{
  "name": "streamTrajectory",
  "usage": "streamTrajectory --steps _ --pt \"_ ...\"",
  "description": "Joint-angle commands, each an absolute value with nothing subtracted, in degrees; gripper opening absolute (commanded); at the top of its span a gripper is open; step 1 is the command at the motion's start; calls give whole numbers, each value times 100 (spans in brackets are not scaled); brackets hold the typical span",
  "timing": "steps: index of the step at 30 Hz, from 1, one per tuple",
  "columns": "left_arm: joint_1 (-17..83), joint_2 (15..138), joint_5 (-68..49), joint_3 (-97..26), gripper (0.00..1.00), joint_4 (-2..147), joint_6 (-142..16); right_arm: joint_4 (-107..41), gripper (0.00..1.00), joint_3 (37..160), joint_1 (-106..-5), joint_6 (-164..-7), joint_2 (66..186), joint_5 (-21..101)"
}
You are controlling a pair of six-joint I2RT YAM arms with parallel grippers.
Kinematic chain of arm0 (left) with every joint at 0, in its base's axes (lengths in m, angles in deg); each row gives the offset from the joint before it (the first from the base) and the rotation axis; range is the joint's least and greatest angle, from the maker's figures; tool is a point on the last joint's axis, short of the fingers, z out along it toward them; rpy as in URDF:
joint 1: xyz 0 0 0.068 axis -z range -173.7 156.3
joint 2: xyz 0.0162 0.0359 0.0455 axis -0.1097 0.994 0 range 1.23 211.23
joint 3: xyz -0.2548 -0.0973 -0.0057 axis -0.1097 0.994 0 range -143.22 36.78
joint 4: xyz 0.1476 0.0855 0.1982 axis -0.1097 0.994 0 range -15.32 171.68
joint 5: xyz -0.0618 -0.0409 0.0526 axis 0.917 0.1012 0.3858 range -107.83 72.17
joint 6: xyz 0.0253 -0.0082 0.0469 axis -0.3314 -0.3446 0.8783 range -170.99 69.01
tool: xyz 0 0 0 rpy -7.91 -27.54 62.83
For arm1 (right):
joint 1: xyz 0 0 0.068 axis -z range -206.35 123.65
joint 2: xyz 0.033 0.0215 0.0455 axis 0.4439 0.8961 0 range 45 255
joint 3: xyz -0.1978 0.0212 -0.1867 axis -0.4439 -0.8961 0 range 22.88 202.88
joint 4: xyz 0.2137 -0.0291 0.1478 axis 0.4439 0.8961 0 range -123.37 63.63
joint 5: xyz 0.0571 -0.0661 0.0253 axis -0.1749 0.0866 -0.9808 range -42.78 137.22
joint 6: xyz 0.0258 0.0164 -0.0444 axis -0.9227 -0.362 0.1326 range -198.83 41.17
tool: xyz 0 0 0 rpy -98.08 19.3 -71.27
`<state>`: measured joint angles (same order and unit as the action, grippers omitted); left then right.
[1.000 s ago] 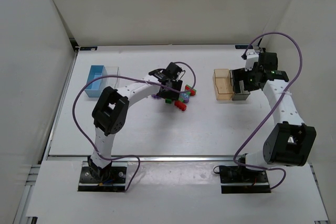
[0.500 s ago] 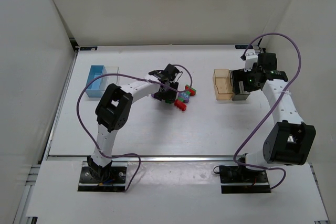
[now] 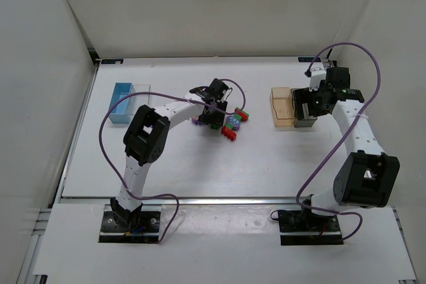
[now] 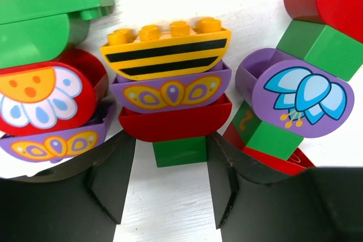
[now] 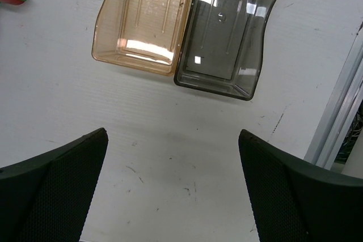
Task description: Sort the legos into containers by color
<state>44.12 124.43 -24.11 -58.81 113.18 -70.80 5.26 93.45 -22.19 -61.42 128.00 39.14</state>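
Currently a pick from the pile is being set up, with no brick lying in any bin that is in view. The legos point(image 3: 226, 123) are being kept as a tight cluster at the middle of the table point(image 3: 200, 164), well apart from the blue bin point(image 3: 122, 101) at the left and from the amber bin point(image 5: 144, 18) and grey bin point(image 5: 224, 26), which are touching side by side at the right.

In the left wrist view a mixed stack point(image 4: 170, 83) of yellow-striped, purple, red and green pieces is being straddled at its green base brick point(image 4: 180, 151) by the left fingers point(image 4: 110, 191). They are being held part-open: one seems to be touching the brick, while a gap is showing at the other, so nothing is being grasped yet.

The right fingers point(image 5: 57, 191) are being held spread wide and empty above bare table just beside the amber and grey bins.

A firm squeeze on the green base is being called for next, then a lift clear of the crowding neighbours; since the stack is mixed, separation by colour is probably being required before any drop.
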Motion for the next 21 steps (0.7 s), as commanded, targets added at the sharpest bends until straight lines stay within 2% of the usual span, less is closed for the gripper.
streamTrajectory --steps 1,4,11,13,14,19,21 --pt "4409 12419 -2301 -6069 61 11256 -7024 451 99 9434 -2178 -6073 12858 3843" --pt "4409 12446 -2293 -6060 59 11256 -7024 451 99 9425 -2187 -6064 12867 3843" --pt "4409 12463 -2293 -6025 43 11203 -6962 460 99 9364 -2178 -6064 12841 3852" --pt "4409 12411 -2258 -5999 35 11186 -6866 451 99 9364 -2178 -6073 12823 3825" --pt "4409 12384 -2231 -5981 28 11168 -6840 477 99 9355 -2178 -6081 12832 3799" --pt "4392 11693 -1584 -5562 11 10923 -6262 723 99 9548 -2178 -5932 12831 2843" --pt "4330 11331 -1354 -5175 10 10711 -5928 890 99 9758 -2178 -5923 12919 2201"
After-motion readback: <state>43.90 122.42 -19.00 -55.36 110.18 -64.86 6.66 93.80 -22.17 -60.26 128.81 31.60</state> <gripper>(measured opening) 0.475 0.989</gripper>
